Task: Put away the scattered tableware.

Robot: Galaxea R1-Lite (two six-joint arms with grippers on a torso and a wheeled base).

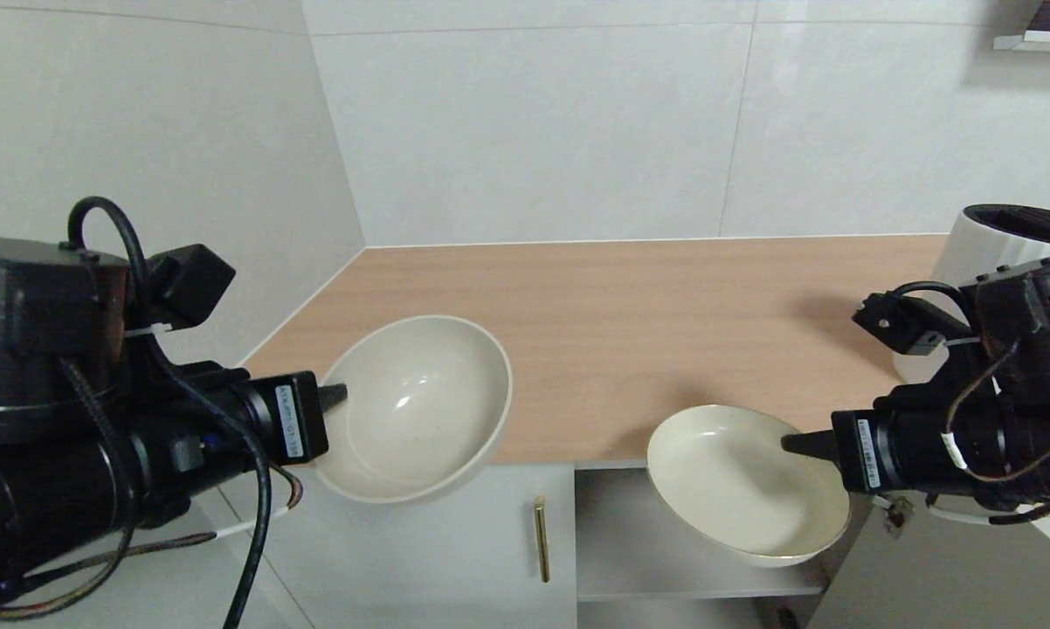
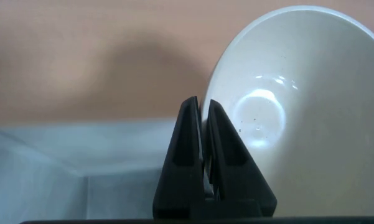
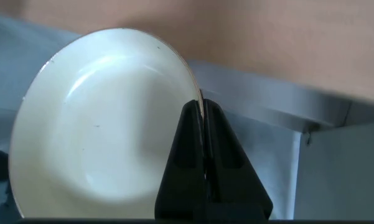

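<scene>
Light wood countertop, with an open white cabinet compartment under its front edge. Deep cream ceramic bowl is in the air over the counter's front edge, rim pinched tight by the left gripper. Shallow cream ceramic dish is lower, in front of the open compartment, rim clamped by the right gripper. Both lifted, neither stowed; shelving them likely remains.

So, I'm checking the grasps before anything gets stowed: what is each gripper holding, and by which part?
The left gripper pinches the deep bowl by its rim; the right gripper pinches the shallow plate by its rim.
</scene>
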